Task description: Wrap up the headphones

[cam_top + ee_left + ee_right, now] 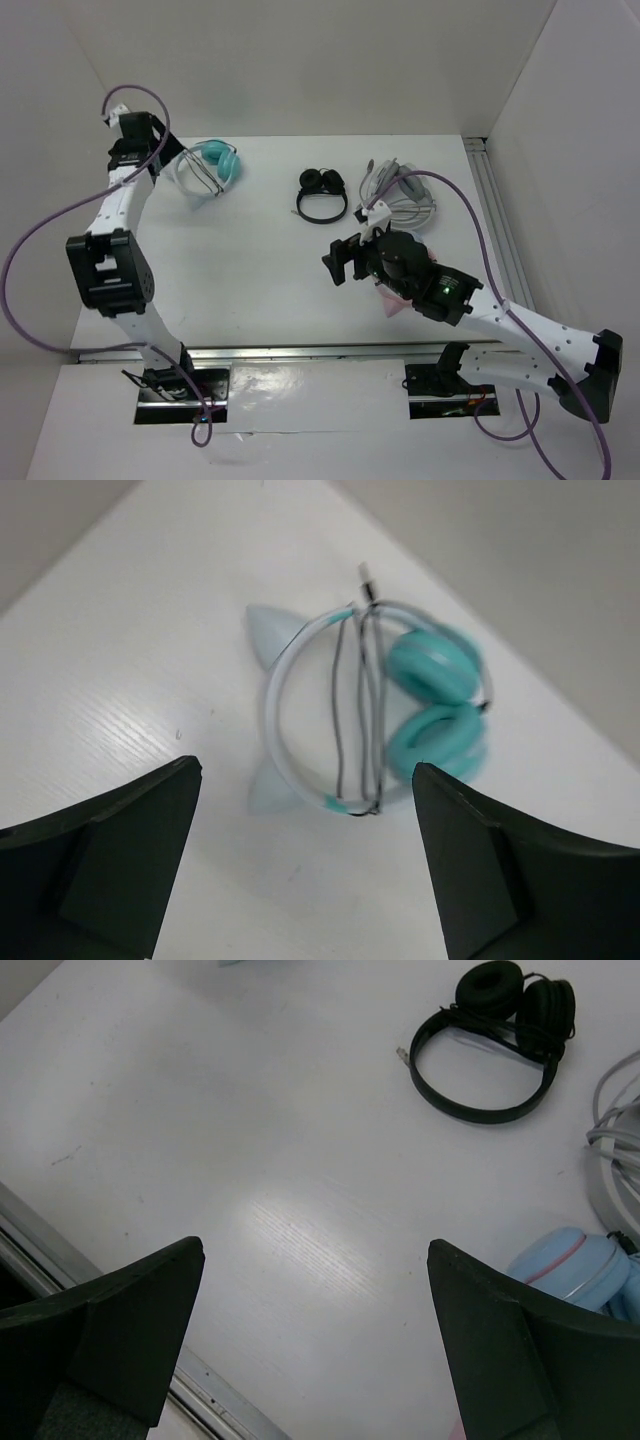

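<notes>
The headphones [212, 166] lie on the table at the back left: teal cups [437, 700] and a white-and-pale-blue headband [283, 720] with small pointed ears. The thin black cable [365, 710] runs in several strands across the headband loop. My left gripper [305, 825] is open and empty, hovering above the table just short of the headband; in the top view the left gripper [156, 166] is left of the headphones. My right gripper [340, 262] is open and empty over bare table at centre right; it also shows in the right wrist view [318, 1270].
A small all-black pair [322, 192] lies at the back centre, also in the right wrist view [490, 1040]. A grey cable bundle [400, 195] lies to its right. A pair with light blue cups [570, 1265] and pink parts [388, 298] sits under my right arm. White walls enclose the table.
</notes>
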